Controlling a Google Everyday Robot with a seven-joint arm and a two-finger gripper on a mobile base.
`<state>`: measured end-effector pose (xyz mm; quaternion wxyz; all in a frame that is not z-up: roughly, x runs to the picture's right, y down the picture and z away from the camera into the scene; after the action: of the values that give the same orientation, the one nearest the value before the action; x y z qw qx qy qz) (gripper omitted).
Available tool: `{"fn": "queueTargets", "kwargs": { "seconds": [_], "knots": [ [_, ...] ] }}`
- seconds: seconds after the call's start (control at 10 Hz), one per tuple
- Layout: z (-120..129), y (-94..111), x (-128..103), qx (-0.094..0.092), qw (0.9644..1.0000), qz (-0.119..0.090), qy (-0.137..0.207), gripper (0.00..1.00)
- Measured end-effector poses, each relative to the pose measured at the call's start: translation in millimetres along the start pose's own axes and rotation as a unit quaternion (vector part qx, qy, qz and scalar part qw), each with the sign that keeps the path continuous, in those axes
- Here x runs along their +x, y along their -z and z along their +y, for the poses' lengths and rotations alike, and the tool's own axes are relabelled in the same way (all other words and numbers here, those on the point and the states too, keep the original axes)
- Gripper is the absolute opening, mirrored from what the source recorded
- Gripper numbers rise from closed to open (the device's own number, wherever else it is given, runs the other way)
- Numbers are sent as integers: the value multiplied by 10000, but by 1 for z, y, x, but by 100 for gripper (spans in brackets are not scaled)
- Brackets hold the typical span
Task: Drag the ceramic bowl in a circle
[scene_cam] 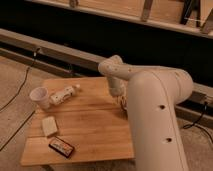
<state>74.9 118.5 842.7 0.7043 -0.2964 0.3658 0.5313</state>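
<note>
We see no ceramic bowl on the wooden table (pixel 90 125); it may sit behind our arm (pixel 150 115). Our gripper (pixel 121 101) hangs clenched, seemingly pinching the bowl's rim, over the table's far right edge. The circling looks under way.

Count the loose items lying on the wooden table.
4: a white paper cup at the left edge, a bottle lying beside it, a pale block nearer the front, a dark packet at the front edge. The arm hides the gripper and may hide more.
</note>
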Motion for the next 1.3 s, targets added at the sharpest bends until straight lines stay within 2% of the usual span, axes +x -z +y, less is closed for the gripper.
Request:
{"fn": "queueTargets", "kwargs": {
  "seconds": [0.2,0.3,0.5,0.7,0.8,0.9,1.1,1.3],
  "knots": [
    [49,7,10,-216,9978,-121,620,0],
    [88,8,19,-347,9934,-130,1087,0],
    [137,4,36,-531,9843,-52,1681,0],
    [183,-4,52,-721,9707,115,2290,0],
    [196,-5,56,-761,9660,153,2465,0],
    [222,-4,58,-830,9556,186,2822,0],
    [263,5,53,-903,9375,109,3359,0],
    [291,21,29,-825,9236,-130,3741,0]
  ]
}}
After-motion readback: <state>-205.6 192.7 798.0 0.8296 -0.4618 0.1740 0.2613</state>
